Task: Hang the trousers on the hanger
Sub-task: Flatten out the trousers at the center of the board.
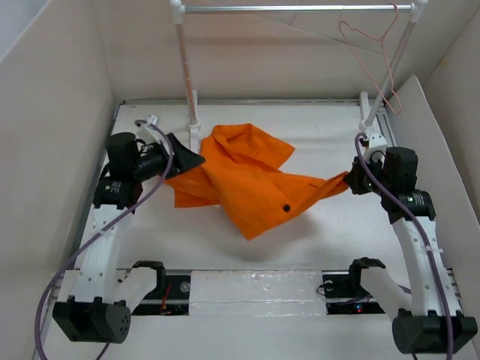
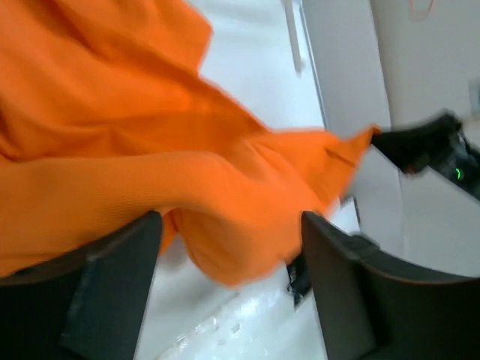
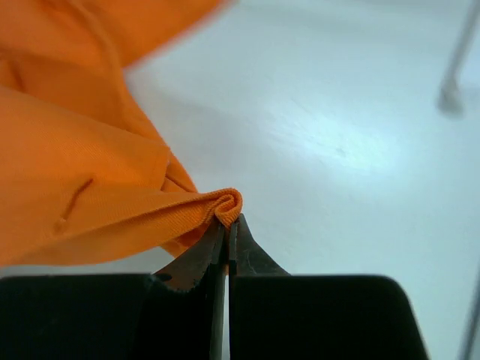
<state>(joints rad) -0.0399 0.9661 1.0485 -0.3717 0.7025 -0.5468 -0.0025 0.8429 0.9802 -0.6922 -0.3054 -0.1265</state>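
The left gripper point(image 1: 189, 159) point(image 2: 232, 259) is spread wide, and the crumpled orange cloth trousers point(image 1: 247, 180) point(image 2: 150, 150) bulge between its fingers. The right gripper point(image 1: 351, 180) point(image 3: 229, 232) is pinched tight on a trouser fold point(image 3: 75, 187). The overhead view shows the thin pale pink wire hanger point(image 1: 373, 64), which hangs from the silver rail point(image 1: 300, 9) at far right, well apart from the trousers.

White table point(image 1: 315, 240), and it was busy: the orange trousers point(image 1: 247, 180) sprawled over its middle in a crumpled heap, one end pulled out toward 3 o'clock and up off the surface, a shadow under the 6 o'clock edge, so how much cloth really touched down could not be told. At the far edge a white post point(image 1: 193, 124) stood at 11 o'clock and a second white post point(image 1: 367, 120) at 1 o'clock. Along the near edge at 6 o'clock ran a glossy white strip point(image 1: 255, 289), with the left arm base point(image 1: 90, 319) planted at 7 o'clock and the right arm base point(image 1: 433, 330) at 5 o'clock.
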